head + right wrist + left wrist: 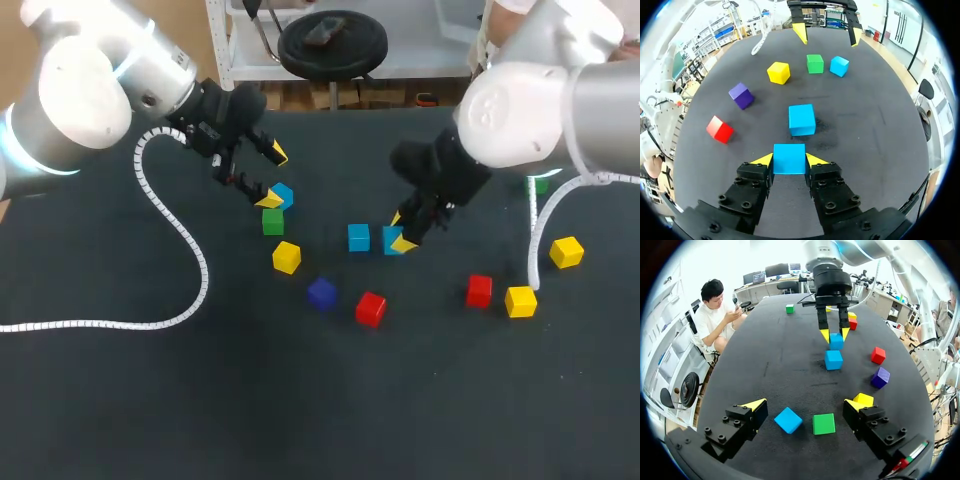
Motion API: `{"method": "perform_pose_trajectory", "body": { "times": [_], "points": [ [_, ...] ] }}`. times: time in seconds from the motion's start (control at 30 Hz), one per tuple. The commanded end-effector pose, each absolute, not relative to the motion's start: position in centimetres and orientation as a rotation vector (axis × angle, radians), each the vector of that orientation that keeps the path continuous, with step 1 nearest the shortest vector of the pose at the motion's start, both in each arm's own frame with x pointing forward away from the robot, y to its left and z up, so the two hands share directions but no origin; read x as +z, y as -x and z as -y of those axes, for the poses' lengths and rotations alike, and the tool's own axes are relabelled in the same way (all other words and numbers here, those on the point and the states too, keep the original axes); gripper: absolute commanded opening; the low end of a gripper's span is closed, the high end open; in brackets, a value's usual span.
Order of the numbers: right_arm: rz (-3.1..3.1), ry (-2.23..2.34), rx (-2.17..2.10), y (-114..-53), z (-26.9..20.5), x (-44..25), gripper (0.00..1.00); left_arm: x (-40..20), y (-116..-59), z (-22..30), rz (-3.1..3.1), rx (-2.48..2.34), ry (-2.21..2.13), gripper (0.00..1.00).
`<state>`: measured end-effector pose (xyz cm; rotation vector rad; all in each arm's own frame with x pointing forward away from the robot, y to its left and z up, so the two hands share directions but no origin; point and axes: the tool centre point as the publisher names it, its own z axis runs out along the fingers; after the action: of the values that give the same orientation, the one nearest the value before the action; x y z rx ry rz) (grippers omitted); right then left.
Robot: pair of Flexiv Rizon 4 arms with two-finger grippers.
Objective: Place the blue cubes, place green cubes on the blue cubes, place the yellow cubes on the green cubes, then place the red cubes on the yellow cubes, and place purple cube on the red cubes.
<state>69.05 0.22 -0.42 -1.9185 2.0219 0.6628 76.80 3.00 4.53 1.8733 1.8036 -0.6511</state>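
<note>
The right hand (789, 161), closed on a blue cube (789, 156) just beside a second blue cube (802, 120) mid-counter (870, 150), should probably set it flat and square to that neighbour before letting go, while the left hand (805, 405) hangs open over a third blue cube (788, 420).

Our black table (120, 400) carries a white cable (190, 250) and scattered cubes. At left a blue cube (283, 195) sits just beside a green cube (272, 222), with a yellow cube (286, 257) near. In the middle are a second blue cube (358, 237), a third blue cube (390, 240) just beside it, a purple cube (321, 293) and a red cube (370, 308). At right a second red cube (479, 290) sits near a second yellow cube (520, 300).
</note>
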Motion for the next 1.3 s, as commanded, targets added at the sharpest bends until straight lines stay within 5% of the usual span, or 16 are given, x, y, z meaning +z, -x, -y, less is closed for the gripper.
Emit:
{"method": "perform_pose_trajectory", "body": {
  "times": [0.03,1.3],
  "points": [
    [-2.017,1.93,0.676,-69.8,-0.6,-0.7,0.0,4.5,-76.9,-3.0,-1.802,-0.653,-1.875,1.0],
    [-1.939,1.985,0.663,-71.1,-1.3,-1.9,0.0,4.5,-76.9,-3.0,-1.802,-0.653,-1.875,1.0]
  ]
}}
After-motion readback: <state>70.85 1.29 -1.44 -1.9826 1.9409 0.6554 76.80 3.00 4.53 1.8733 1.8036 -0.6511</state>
